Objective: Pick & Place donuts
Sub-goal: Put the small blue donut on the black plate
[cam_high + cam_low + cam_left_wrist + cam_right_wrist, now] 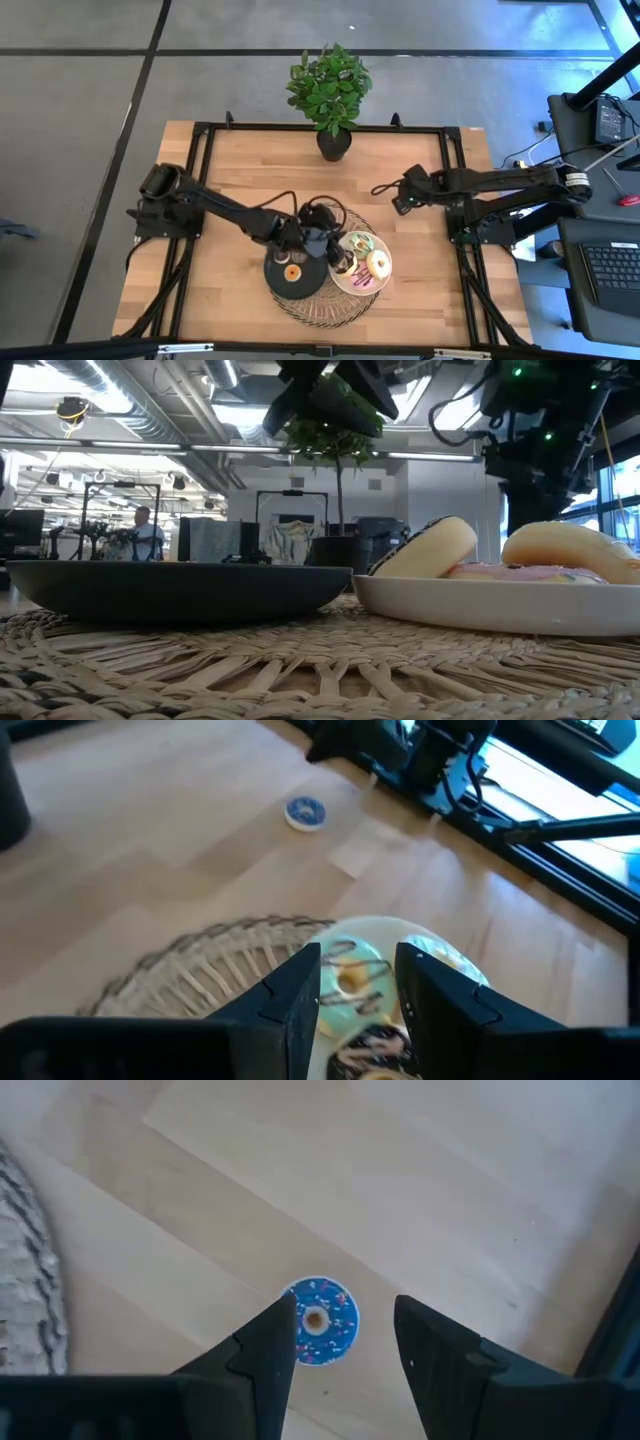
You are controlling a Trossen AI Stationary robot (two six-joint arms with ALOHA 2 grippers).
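A white plate point(352, 283) holds several donuts: a green one with dark drizzle point(350, 978), a chocolate one point(372, 1046), a cream one point(379, 264) and a pink one point(520, 572). One orange donut point(292, 272) lies on the black plate point(280, 285). A small blue sprinkled donut point(320, 1320) lies flat on the bare table. My left gripper point(358, 982) is open and hangs high over the left edge of the white plate, tilted toward the green donut. My right gripper point(345, 1335) is open and hovers over the blue donut, pointing down.
Both plates sit on a round woven mat point(320, 308) near the table's near edge. A potted plant point(332, 100) stands at the far edge. Black frame rails point(200, 180) run along the left and right sides. Bare wood lies between the mat and the plant.
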